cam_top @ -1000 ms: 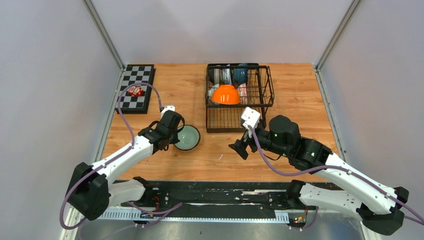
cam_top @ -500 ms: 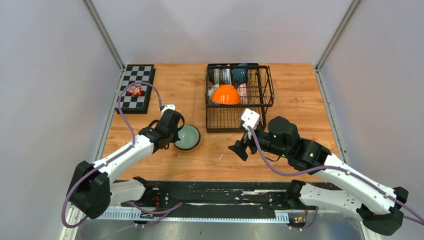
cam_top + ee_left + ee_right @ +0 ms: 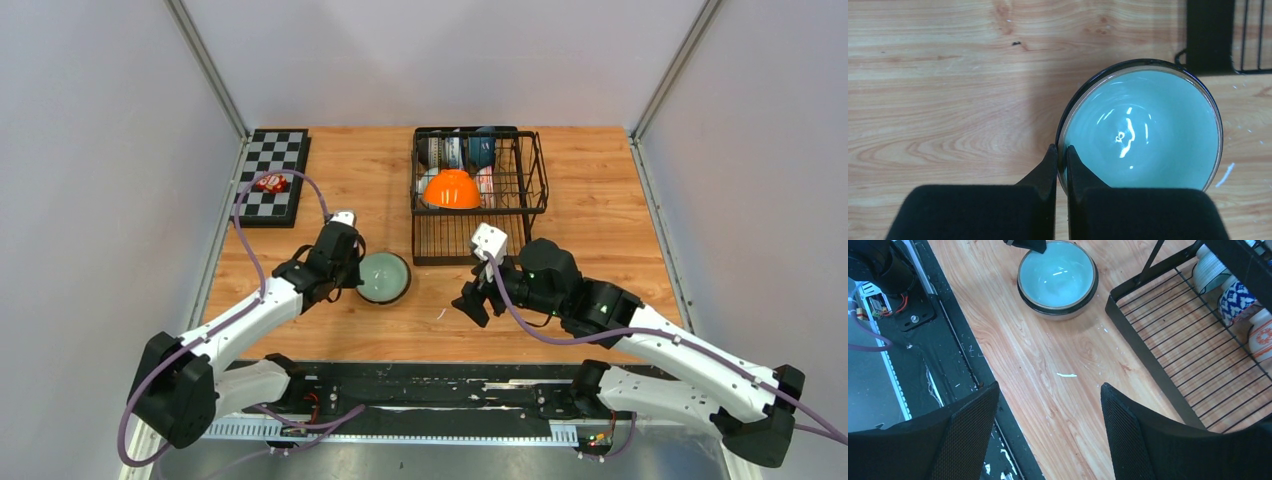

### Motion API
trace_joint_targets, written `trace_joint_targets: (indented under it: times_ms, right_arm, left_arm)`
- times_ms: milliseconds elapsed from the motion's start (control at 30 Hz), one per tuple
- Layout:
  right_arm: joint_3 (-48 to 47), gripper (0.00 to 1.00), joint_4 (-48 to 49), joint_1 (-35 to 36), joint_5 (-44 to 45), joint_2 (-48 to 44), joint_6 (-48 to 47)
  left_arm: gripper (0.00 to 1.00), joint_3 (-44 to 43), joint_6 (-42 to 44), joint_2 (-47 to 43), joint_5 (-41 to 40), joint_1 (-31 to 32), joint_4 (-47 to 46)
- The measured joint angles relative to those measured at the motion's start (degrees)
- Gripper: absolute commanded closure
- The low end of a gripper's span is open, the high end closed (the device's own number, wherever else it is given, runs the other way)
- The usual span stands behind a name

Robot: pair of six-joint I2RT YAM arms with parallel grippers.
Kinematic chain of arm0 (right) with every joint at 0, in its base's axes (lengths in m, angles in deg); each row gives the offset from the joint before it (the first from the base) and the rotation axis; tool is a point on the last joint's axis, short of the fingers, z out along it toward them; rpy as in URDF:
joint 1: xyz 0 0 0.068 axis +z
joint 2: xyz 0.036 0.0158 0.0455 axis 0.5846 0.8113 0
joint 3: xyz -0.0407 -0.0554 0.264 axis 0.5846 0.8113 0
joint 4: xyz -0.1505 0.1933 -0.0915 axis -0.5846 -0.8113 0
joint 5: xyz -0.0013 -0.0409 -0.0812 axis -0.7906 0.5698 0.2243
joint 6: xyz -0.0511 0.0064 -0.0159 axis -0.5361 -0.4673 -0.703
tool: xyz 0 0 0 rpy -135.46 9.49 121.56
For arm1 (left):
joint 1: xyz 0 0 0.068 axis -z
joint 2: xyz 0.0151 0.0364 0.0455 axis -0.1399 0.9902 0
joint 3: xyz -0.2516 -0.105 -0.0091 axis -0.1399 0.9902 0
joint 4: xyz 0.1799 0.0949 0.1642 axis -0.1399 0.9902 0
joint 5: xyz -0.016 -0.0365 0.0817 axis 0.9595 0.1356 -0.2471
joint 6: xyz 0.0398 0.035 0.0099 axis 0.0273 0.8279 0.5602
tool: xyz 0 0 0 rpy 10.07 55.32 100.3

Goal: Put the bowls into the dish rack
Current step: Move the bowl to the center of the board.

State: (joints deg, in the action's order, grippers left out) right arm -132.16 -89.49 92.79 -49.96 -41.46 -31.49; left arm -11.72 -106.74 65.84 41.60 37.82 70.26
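Observation:
A pale green bowl (image 3: 384, 277) with a dark rim rests on the wooden table, left of the black wire dish rack (image 3: 476, 196). My left gripper (image 3: 352, 272) is shut on the bowl's left rim, one finger inside and one outside; in the left wrist view the bowl (image 3: 1140, 127) fills the right side and the gripper (image 3: 1061, 151) pinches its rim. The rack holds an orange bowl (image 3: 451, 189) upside down and several patterned bowls behind it. My right gripper (image 3: 478, 298) is open and empty over the table right of the green bowl (image 3: 1057, 277), near the rack's front corner (image 3: 1158, 375).
A black-and-white checkerboard (image 3: 271, 176) with a small red object (image 3: 270, 183) lies at the far left. The black base rail (image 3: 420, 385) runs along the near edge. Grey walls with metal posts enclose the table.
My left gripper has shifted the green bowl slightly to the right, toward the rack. My right gripper has moved left and a little nearer the green bowl, still open.

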Motion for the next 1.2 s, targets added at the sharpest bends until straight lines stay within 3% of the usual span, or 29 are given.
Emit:
trace_joint_targets:
  times_ms: [367,633,1000,1200]
  right_arm:
    - [2.71,0.31,2.29,0.39,-0.04,1.95,4.44]
    - [3.76,0.44,3.89,0.55,0.59,4.81,8.94]
    - [3.82,0.54,4.83,0.61,4.24,12.39,14.45]
    - [3.82,0.55,4.81,0.63,5.84,15.87,15.58]
  left_arm:
    - [1.0,0.85,-0.92,-0.33,6.43,6.16,-2.45]
    - [1.0,2.38,-3.28,-1.51,11.61,9.42,-4.35]
    - [1.0,6.08,-5.18,-3.76,16.37,10.23,-9.51]
    - [1.0,6.58,-5.99,-6.01,18.25,10.75,-9.62]
